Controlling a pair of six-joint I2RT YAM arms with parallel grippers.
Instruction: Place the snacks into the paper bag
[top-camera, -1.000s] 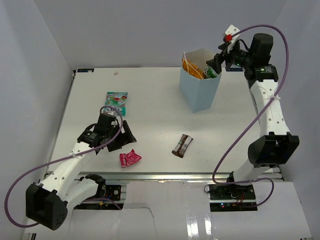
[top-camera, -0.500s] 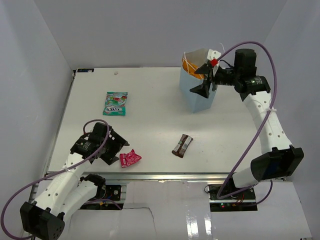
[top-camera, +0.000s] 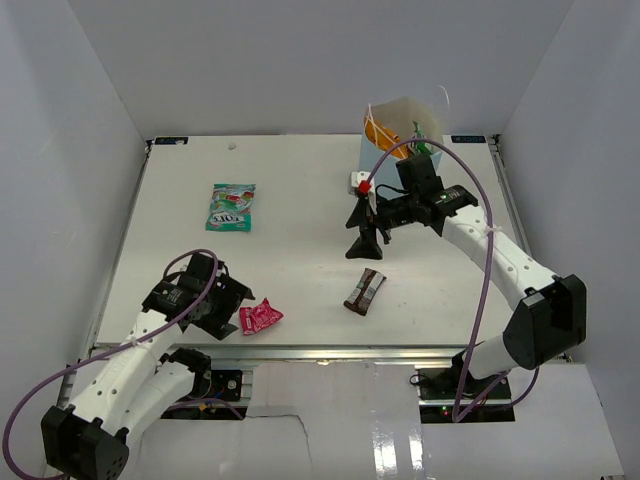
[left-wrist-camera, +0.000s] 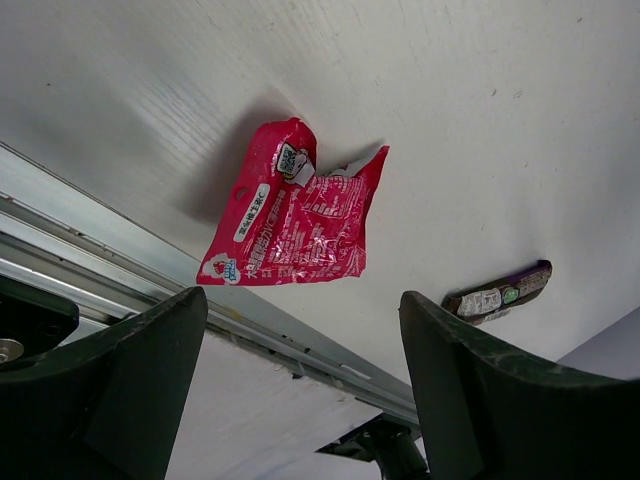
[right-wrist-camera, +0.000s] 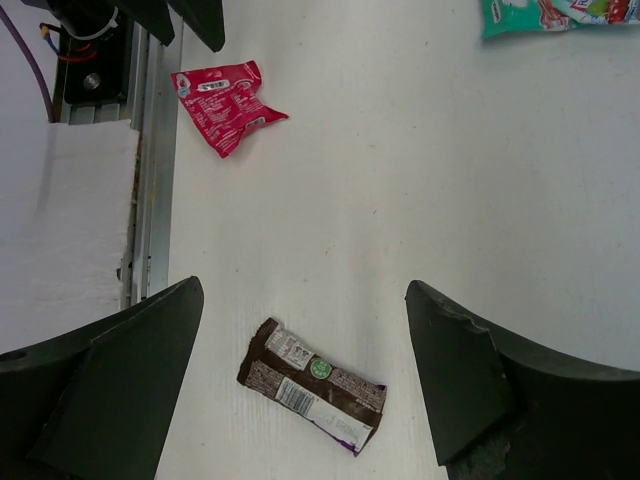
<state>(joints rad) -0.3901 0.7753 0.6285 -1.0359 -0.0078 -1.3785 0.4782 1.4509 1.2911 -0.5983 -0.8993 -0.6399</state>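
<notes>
Left claw (top-camera: 232, 310) spread and empty, pink packet (top-camera: 260, 317) just beside its tips, by the table's (top-camera: 300, 200) near edge. Dark bar (top-camera: 364, 291) lies flat, long axis diagonal, just nearward of right claw (top-camera: 366, 232), which is spread, apparently hovering above. Right arm nearer. Paper bag (top-camera: 368, 162) upright behind it

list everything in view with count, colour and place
paper bag: 1, light blue, upright, far right
packets: at least 2, orange and green, showing at the bag's mouth
pouch: 1, teal, flat, far left
pink packet: 1, near edge, left
bar: 1, dark brown, near centre
table: 1, white
cables: 2, purple, one along each arm
left gripper: 1, black, open, beside the pink packet
right gripper: 1, black, open, over the bar
</notes>
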